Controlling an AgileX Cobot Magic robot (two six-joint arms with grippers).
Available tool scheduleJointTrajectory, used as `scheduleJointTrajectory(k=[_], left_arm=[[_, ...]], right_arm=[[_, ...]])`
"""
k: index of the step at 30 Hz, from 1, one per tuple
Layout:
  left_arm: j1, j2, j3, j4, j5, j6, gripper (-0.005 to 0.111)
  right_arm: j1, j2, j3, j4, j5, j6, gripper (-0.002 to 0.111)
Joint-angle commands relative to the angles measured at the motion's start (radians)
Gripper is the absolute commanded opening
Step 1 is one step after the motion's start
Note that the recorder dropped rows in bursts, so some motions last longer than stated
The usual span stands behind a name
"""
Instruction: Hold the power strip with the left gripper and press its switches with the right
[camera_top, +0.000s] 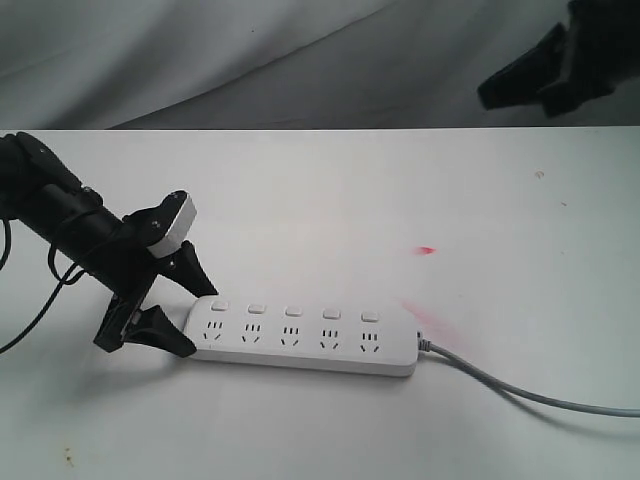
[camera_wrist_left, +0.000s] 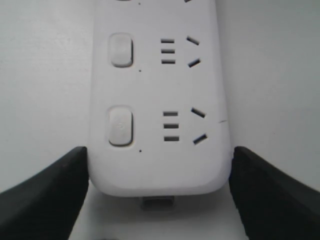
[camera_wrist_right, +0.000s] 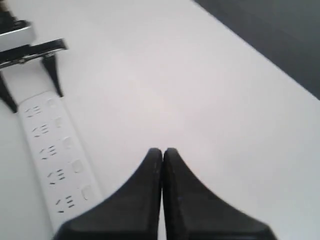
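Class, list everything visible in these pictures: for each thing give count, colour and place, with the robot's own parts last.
power strip: one, white, flat on the table
switches: five, white, in a row along the strip
cord: one, grey, leaving one end of the strip
red spot: one, red, on the table near the cord end
table: one, white, under everything
left gripper: one, black, fingers clamping the strip's cordless end
right gripper: one, black, fingers together, raised clear of the strip

A white table is stretching out beneath a creased grey backdrop, a small red mark showing on its surface.
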Motion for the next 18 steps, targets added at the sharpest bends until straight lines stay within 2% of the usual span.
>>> scheduleJointTrajectory(k=[1,4,6,8,12,13,15,18], left_arm=[[-0.005,0.003,-0.006,0.004,0.005,0.006,0.002],[-0.005,0.003,-0.006,0.004,0.005,0.006,0.002],[-0.005,0.003,-0.006,0.004,0.005,0.006,0.002],[-0.005,0.003,-0.006,0.004,0.005,0.006,0.002],[-0.005,0.003,-0.006,0.004,0.005,0.006,0.002],[-0.005,0.003,-0.006,0.004,0.005,0.006,0.002],[-0.005,0.003,-0.006,0.004,0.005,0.006,0.002],[-0.005,0.003,-0.006,0.004,0.005,0.006,0.002]], right_arm=[[0.078,0.118,-0.005,0.082,0.017,-0.184,0.0],[0.147,0.186,-0.005,0.084,-0.049,-0.184,0.001],[0.2,0.234,-0.007,0.084,-0.087,-0.191,0.008],[0.247,0.272,-0.007,0.084,-0.132,-0.195,0.019],[0.342,0.339,-0.007,0.086,-0.232,-0.209,0.049],[0.358,0.348,-0.007,0.086,-0.255,-0.209,0.053],[0.395,0.367,-0.007,0.096,-0.32,-0.209,0.057],[0.432,0.376,-0.007,0.142,-0.379,-0.207,0.058]])
